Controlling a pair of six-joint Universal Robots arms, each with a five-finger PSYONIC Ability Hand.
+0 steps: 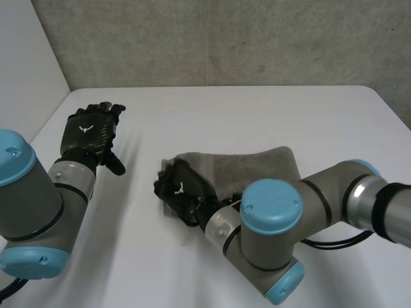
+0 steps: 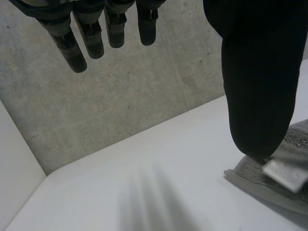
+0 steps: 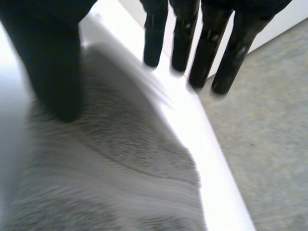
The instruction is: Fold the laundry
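We see a white table (image 1: 270,119) with a smooth, matt top and a rounded far corner. On it lies a single grey towel (image 1: 257,168), folded into a thick flat bundle near the middle of the tabletop. At one end of the towel we can make out a small white label (image 2: 285,174).

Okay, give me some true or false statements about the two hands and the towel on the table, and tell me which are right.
1. The towel is grey. True.
2. The left hand grips the towel. False: it is open and apart from the towel, above bare table.
3. The right hand is at the towel's end nearer the left hand. True.
4. The right hand's fingers are curled into a fist. False: they are straight, with the thumb spread apart from them.
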